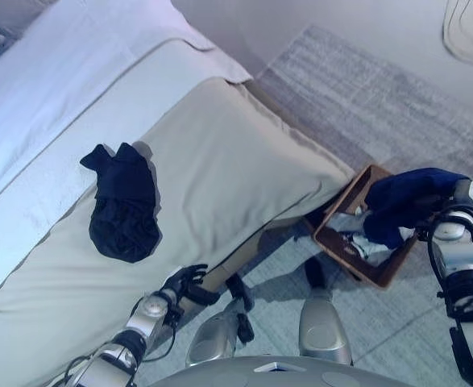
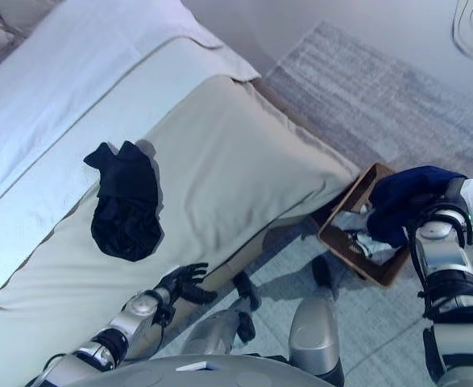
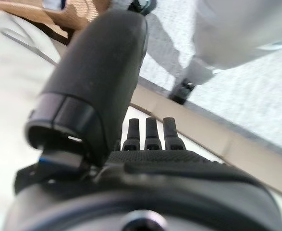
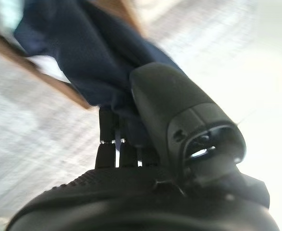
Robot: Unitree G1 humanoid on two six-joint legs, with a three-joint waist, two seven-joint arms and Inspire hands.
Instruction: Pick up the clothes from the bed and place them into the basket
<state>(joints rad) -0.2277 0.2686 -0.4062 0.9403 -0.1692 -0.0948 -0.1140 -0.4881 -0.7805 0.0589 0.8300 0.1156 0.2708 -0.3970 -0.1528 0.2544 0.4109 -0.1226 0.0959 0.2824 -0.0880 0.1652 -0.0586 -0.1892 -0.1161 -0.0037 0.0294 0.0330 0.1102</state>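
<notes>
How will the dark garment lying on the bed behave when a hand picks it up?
The dark garment lies crumpled in soft folds on the bed, so it will probably go limp and hang. It looks thin, likely light. Loose ends may trail, like the blue cloth draping from the right hand.

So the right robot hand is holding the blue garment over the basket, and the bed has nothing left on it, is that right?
Not quite. The right robot hand does hold the blue garment over the basket, but the bed is not bare: a dark garment lies on it, as the left eye view shows.
</notes>
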